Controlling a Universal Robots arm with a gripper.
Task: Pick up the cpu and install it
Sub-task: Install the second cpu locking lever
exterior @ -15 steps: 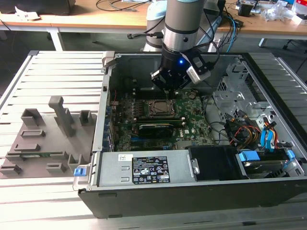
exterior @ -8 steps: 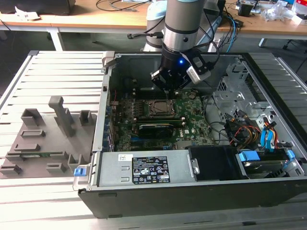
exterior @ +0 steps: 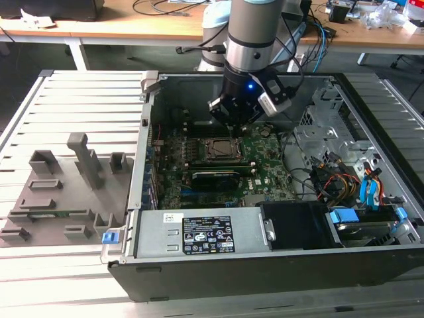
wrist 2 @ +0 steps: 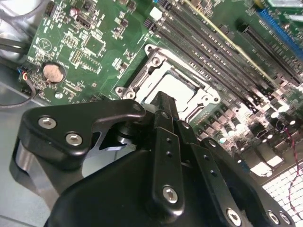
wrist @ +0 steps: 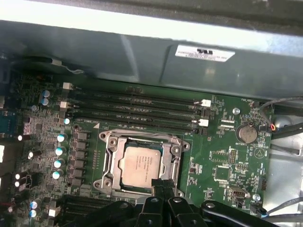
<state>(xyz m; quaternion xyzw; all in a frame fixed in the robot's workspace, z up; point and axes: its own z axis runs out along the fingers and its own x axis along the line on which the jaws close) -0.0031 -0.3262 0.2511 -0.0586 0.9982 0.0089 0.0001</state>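
First wrist view: cpu (wrist: pixel 141 163) seated in socket (wrist: pixel 110 153), closed empty fingers (wrist: pixel 161 186) at its edge.

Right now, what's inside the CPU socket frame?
The cpu lies inside the socket frame, silver top up. The gripper covers its near edge; the contacts beneath it are hidden.

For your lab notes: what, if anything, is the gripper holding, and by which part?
Nothing visibly: the cpu lies in the socket, gripper at its edge.

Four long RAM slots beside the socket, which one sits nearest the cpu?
The RAM slot directly bordering the socket frame, last in the row from the case wall. The cpu lies in that frame; the gripper is at its edge.
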